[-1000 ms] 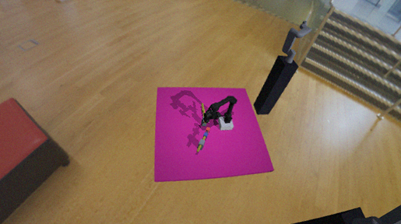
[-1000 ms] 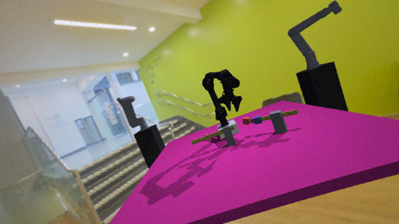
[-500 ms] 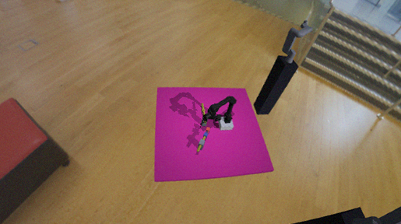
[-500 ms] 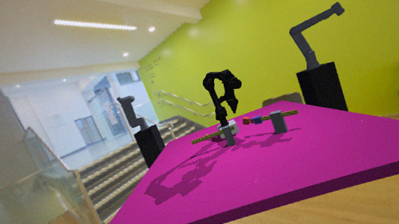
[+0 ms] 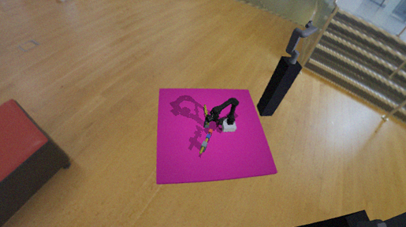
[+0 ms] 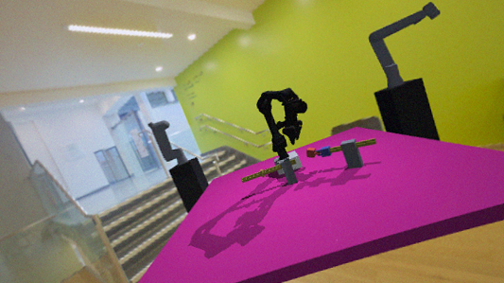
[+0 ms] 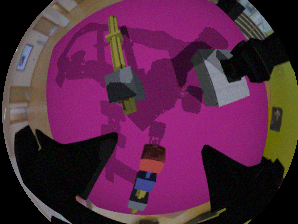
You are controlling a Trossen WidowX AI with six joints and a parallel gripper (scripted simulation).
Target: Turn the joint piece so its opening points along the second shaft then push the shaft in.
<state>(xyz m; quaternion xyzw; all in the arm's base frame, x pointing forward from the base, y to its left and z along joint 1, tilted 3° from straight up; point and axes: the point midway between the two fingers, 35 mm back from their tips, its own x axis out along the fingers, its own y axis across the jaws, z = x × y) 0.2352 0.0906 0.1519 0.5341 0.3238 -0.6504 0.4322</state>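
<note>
Red square joint piece below the open black gripper

Only the wrist view shows both fingers apart.

Magenta mat, sq. slab w/ darker edge. On it: 2 grey blocks, both upright, apart from each other. One block stands nr the white base; the other block is further off. Dark shadows fall across the mat.
</note>
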